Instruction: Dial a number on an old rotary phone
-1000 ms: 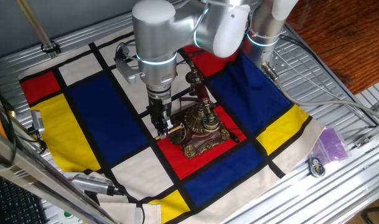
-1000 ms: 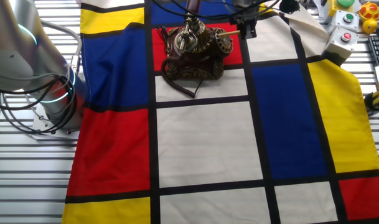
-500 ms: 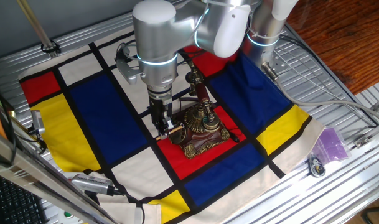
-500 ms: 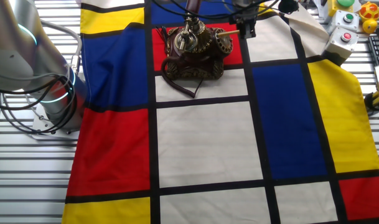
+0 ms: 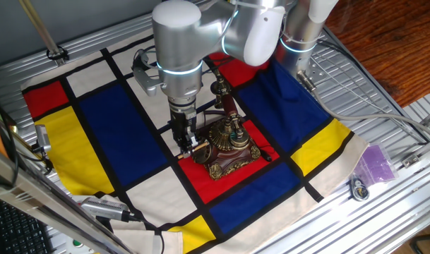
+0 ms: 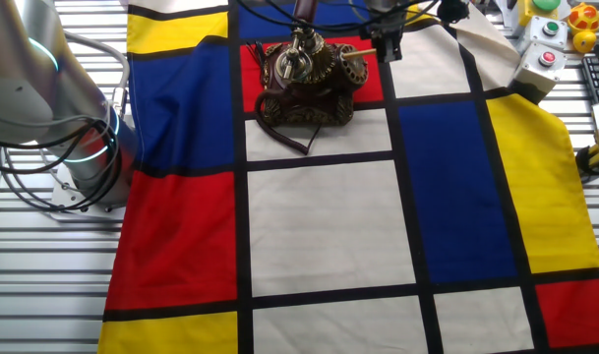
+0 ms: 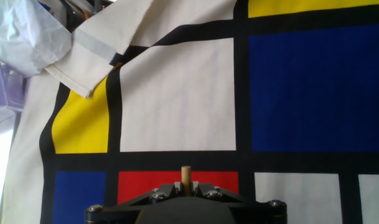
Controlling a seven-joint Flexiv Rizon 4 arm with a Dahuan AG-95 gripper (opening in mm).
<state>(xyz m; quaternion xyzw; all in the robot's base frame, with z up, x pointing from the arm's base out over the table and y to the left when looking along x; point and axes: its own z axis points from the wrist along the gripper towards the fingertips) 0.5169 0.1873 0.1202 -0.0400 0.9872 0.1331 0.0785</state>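
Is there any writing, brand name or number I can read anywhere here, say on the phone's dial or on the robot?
None can be read.
Phone dial: any numbers are too small and blurred to read.
Arm: no lettering shows, only a glowing ring.
Cloth: plain colour blocks, no text.
Button box at the table's edge: any labels are too small to read.

The arm is reached in over the middle of the tabletop, its silver wrist held roughly vertical. The gripper [image 5: 187,146] is pointed downward, low over the surface. The fingers [image 7: 205,189] are seen drawn close together, clamped on a thin stick [image 7: 186,176].
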